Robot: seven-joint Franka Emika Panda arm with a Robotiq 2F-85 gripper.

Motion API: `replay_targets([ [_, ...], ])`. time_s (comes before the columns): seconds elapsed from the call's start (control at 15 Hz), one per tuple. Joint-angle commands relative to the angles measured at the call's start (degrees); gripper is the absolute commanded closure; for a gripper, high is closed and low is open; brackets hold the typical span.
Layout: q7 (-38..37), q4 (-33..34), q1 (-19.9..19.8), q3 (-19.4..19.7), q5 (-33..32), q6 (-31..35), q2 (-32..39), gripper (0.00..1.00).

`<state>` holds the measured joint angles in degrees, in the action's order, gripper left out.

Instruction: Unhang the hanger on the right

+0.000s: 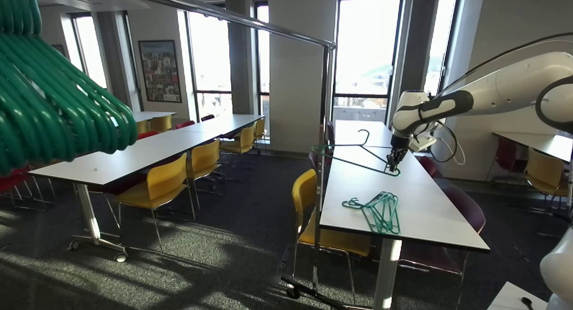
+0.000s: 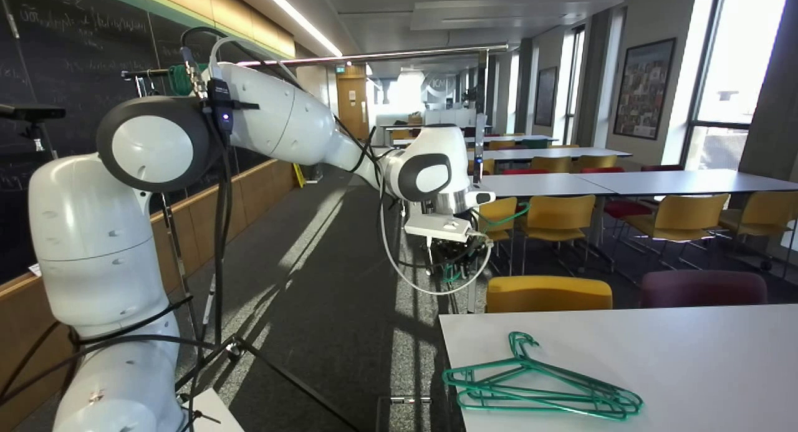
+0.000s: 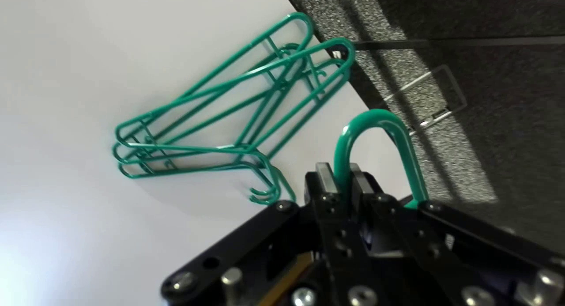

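Observation:
My gripper (image 1: 393, 165) is shut on one end of a green plastic hanger (image 1: 353, 163), which it holds above the white table, away from the rail. The hanger lies tilted, its hook free and pointing up. In the wrist view the fingertips (image 3: 343, 178) pinch one side of the rounded end loop (image 3: 375, 118); the rest is hidden by the gripper. In an exterior view the arm hides much of the gripper (image 2: 452, 260), and a green hanger end (image 2: 508, 217) shows beyond it. Several more green hangers hang in a row (image 1: 58, 99) at the left, close to the camera.
A pile of green hangers lies on the white table (image 1: 429, 207), in both exterior views (image 1: 380, 214) (image 2: 542, 385) and the wrist view (image 3: 229, 87). The metal rail (image 1: 277, 29) and its upright (image 1: 323, 99) stand beside the table. Yellow chairs (image 1: 304, 193) are tucked along it.

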<state>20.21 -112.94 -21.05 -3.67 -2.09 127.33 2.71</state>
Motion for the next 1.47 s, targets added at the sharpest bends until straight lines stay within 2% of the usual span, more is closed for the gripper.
replay_targets([
  [0.0,14.70,-2.60,4.49,5.55,9.14,-2.15,-5.08,0.97],
  [0.13,20.72,-3.37,5.24,8.49,9.67,-3.75,-5.64,0.97],
  [0.33,29.14,-5.67,4.72,12.91,3.74,-5.73,-5.69,0.97],
  [0.6,32.26,-7.59,3.81,17.79,-3.08,-3.79,-4.56,0.97],
  [0.87,22.11,-6.99,3.11,20.52,-8.48,5.27,-2.21,0.97],
  [1.07,13.35,-5.85,3.18,21.12,-11.57,11.86,-0.52,0.97],
  [1.4,-7.72,-3.67,4.98,20.48,-20.26,20.08,1.75,0.97],
])
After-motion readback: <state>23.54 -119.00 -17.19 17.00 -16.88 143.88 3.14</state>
